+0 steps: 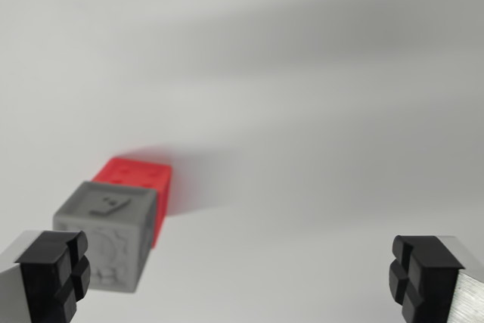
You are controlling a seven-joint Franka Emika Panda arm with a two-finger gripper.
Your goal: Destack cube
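The claw (pixel 242 277) was seen spread wide, its two black pads (pixel 53 274) set at the lower corners of the wrist view with nothing held between them. A grey cube (pixel 106 236) was found on top of a red one at the wrist view's lower left — just beside the left pad, though contact could not be told. The red cube (pixel 140 179) was placed directly beneath the grey one, touching it. No edge of the tabletop was shown.
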